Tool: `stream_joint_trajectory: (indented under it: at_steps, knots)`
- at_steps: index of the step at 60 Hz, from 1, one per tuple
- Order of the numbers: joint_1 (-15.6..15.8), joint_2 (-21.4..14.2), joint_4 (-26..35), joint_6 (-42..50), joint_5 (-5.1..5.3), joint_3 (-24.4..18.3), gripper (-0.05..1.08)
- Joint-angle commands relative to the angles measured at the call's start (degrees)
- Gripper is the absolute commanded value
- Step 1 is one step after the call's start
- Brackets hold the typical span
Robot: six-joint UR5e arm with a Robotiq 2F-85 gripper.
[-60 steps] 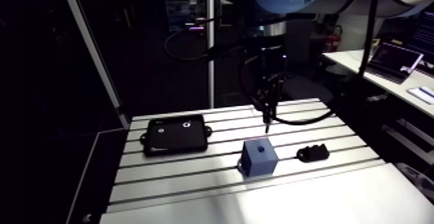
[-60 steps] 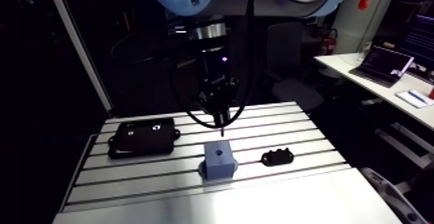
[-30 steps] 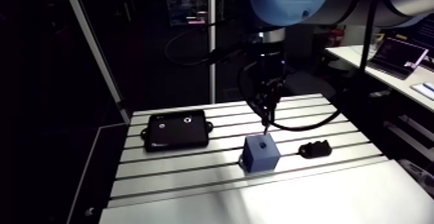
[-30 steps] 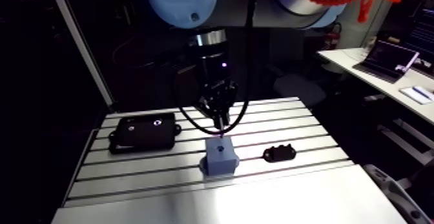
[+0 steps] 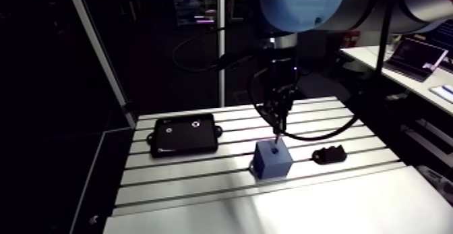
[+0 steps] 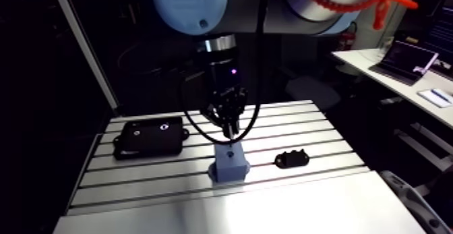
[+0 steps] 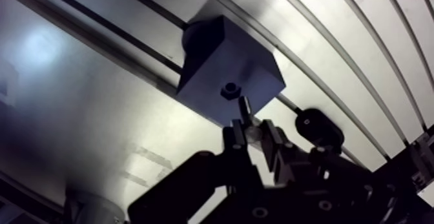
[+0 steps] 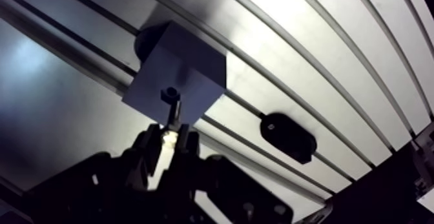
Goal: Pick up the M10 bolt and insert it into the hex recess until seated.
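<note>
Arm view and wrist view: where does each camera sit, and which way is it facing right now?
Arm view: on the upper link, looking down across the table at the blue block; the wrist and gripper hang from above.
Wrist view: on the wrist, looking down past the jaws, shut on the bolt, at the hex recess.
Shared: the block and the black part beside it.

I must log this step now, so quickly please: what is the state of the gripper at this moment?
Gripper: jaws shut on the M10 bolt, its tip close to the hex recess of the blue block.
</note>
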Motion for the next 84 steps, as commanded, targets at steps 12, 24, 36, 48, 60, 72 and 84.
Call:
stream_joint_trajectory:
  at_steps: [12, 24, 36, 48, 60, 72, 84]
  knots:
    - [0.09, -0.04, -1.18, -0.08, 0.00, 1.06, 0.75]
    - [0.09, -0.04, -1.32, -0.17, 0.08, 1.16, 0.75]
    - [0.18, -0.04, -1.32, -0.18, 0.09, 1.24, 0.75]
    - [0.43, -0.04, -1.32, -0.18, 0.09, 1.41, 0.75]
    - [0.44, 0.05, -1.41, -0.18, 0.09, 1.68, 0.75]
    - [0.44, 0.14, -1.93, -0.18, 0.09, 2.04, 0.75]
    - [0.44, 0.23, -2.11, -0.35, 0.09, 2.11, 0.75]
